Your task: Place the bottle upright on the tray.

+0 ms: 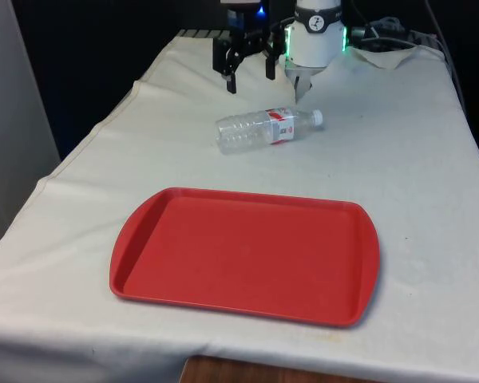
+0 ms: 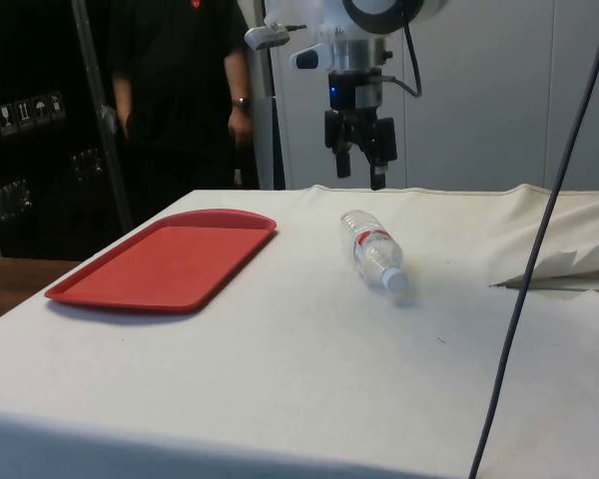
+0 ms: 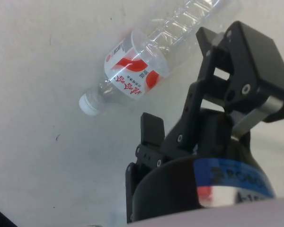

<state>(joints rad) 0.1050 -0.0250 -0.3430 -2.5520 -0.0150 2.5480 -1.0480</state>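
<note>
Bottle [image 1: 265,128]: lying on its side on the bench [image 1: 399,183], behind the empty red tray [image 1: 247,254].
Handling: empty, light, crushable plastic (rolls easily); grip mid-body by the label.
Gripper [image 1: 248,70]: released, hovering above.

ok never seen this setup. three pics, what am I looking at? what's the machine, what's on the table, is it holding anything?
It is one white robot arm with a black two-finger gripper at a table under a white cloth. One picture looks across the table towards the arm, one is taken from the table's side, and one comes from a camera on the wrist looking down past the gripper.

On the cloth lie two things: a clear plastic bottle with a red and white label and a white cap, on its side, and an empty red tray nearer the front camera. The bottle lies apart from the tray.

The gripper hangs open in the air above the cloth, beyond the bottle, holding nothing. In the side view a person in dark clothes stands behind the table.
</note>
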